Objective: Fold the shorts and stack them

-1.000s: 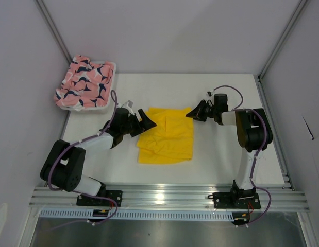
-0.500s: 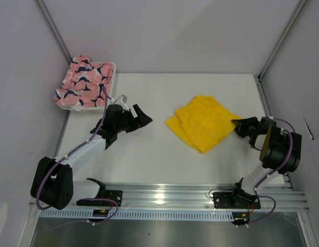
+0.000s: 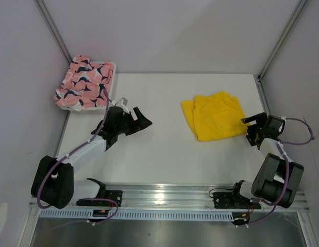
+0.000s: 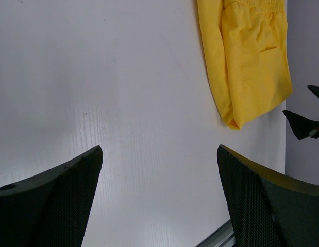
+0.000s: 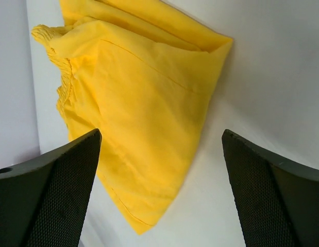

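The yellow shorts [image 3: 213, 116] lie folded and flat on the right half of the table, also seen in the left wrist view [image 4: 249, 62] and the right wrist view [image 5: 138, 113]. My right gripper [image 3: 247, 128] [image 5: 161, 133] stands open just right of their near corner, holding nothing. The pink printed shorts [image 3: 84, 82] lie bunched in the white basket [image 3: 112, 66] at the back left. My left gripper [image 3: 145, 117] [image 4: 159, 149] is open over bare table left of centre, well apart from both pairs.
The enclosure's walls close in the table on the left, right and back. An aluminium rail [image 3: 164, 194] with both arm bases runs along the near edge. Bare white tabletop [image 3: 159, 149] lies between my left gripper and the yellow shorts.
My right gripper pulled the yellow shorts from the middle to the right side, then opened and let go. The left arm barely moved and stayed open.
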